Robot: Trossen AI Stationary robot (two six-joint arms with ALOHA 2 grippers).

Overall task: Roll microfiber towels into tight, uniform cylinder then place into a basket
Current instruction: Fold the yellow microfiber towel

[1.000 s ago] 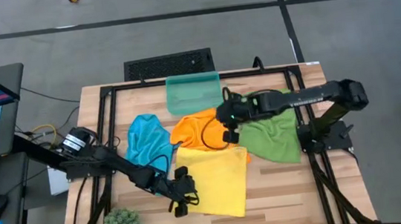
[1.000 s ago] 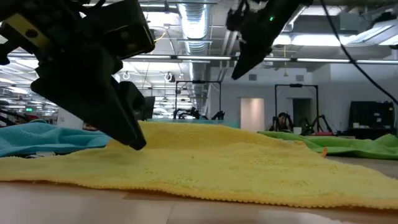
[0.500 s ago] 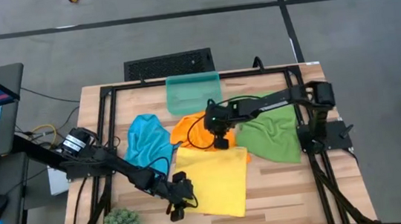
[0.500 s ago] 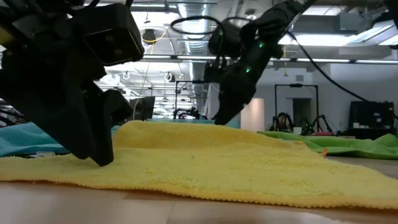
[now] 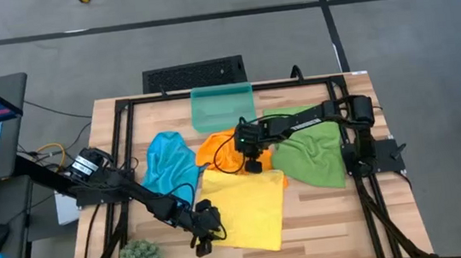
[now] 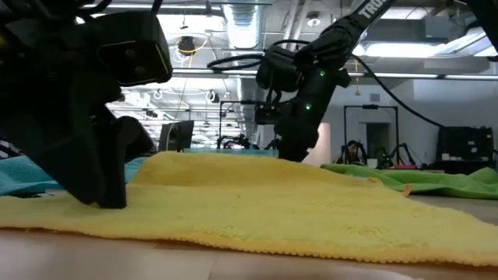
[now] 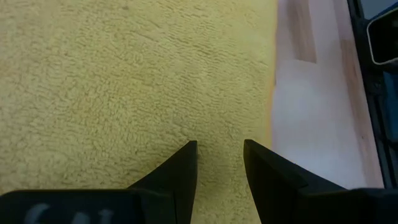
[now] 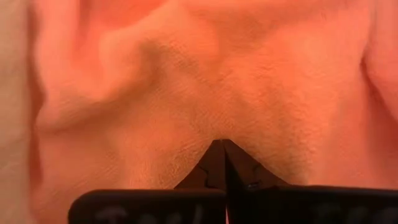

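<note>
The four microfiber towels lie unrolled on the wooden table (image 5: 316,210), and none is yet in the basket (image 5: 222,108), which stands at the far edge just beyond the orange towel (image 5: 220,147). The yellow towel (image 5: 247,204) lies flattest, spread nearest the front; the blue towel (image 5: 171,159) is bunched to its left rear and the green towel (image 5: 312,155) spreads to the right. They look light, limp and slightly grippy, so they will likely sag and crumple unless taken by a hem or corner and rolled against the table. The left gripper (image 5: 202,235) sits at the yellow towel's near-left edge, its fingers (image 7: 180,171) parted and pressing the pile without holding anything. The right gripper (image 5: 251,163) is down on the orange towel near where it meets the yellow one, its jaws clenched together; whether cloth is pinched cannot be told. The yellow towel reads as roughly square, with no clear long axis, its corners skewed slightly to the table's edges.
</note>
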